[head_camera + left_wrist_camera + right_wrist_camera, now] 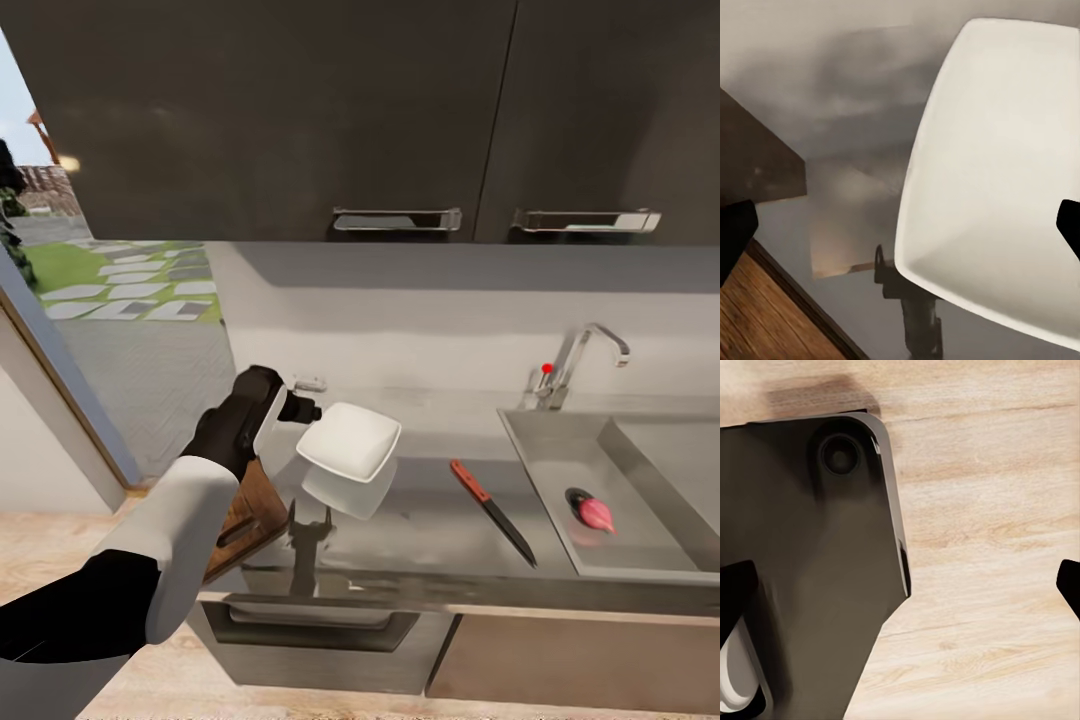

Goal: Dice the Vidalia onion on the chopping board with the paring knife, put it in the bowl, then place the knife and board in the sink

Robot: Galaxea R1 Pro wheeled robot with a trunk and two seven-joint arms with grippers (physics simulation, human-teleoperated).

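Observation:
The white bowl (352, 440) sits on the grey countertop (430, 525), mirrored in its gloss. My left gripper (306, 408) hovers at the bowl's left rim, open; in the left wrist view the bowl (997, 172) has its rim between the wide-spread fingertips (736, 232). The chopping board (252, 512) lies at the counter's left end, partly under my forearm, and appears again as chopping board (765, 319). The paring knife (492, 510) lies between bowl and sink (545, 455). The Vidalia onion (596, 514) rests in the basin by the drain. My right gripper (904, 592) hangs open over the floor.
A chrome tap (592, 345) with a red knob (546, 368) stands behind the sink. Dark wall cabinets (400, 110) hang above the counter. A doorway to a garden (120, 290) opens on the left. In the right wrist view, the robot's dark base (810, 555) sits on the wood floor (990, 547).

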